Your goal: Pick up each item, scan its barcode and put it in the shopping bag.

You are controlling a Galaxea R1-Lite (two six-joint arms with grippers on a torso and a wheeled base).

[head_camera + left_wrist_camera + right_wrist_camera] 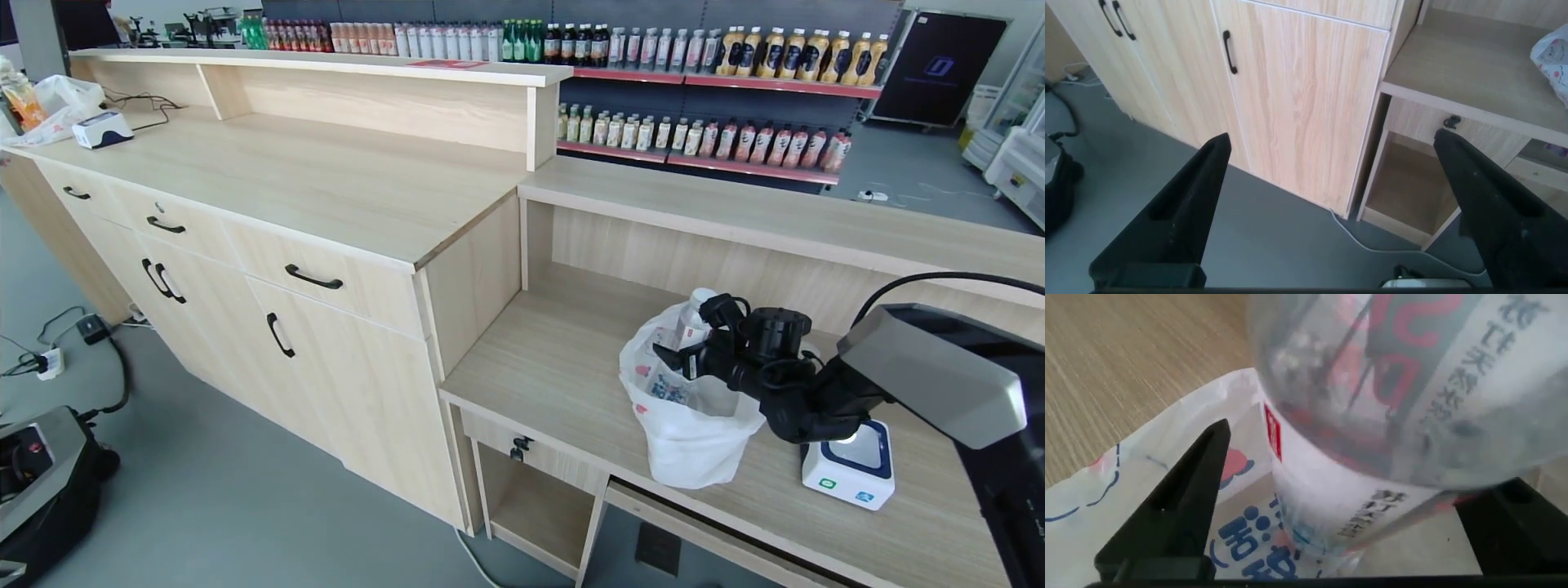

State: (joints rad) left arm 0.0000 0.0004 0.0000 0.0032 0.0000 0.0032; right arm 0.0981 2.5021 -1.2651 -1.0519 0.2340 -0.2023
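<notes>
A clear plastic bottle (pixel 692 325) with a white cap and a red-and-white label leans out of the white shopping bag (pixel 694 441) on the low counter. My right gripper (pixel 679 358) hovers at the bag's mouth, open. In the right wrist view the bottle (pixel 1396 400) fills the space between the spread fingers (pixel 1176 514), its lower end inside the bag (pixel 1143 465). My left gripper (pixel 1331 212) hangs open and holds nothing, high over the grey floor in front of the cabinet doors.
A white-and-blue barcode scanner (pixel 849 465) stands on the low counter (pixel 555 367) right of the bag. The taller counter (pixel 310 180) on the left carries another bag (pixel 57 102) and a small device (pixel 102 129). Shelves of drinks (pixel 702 131) line the back.
</notes>
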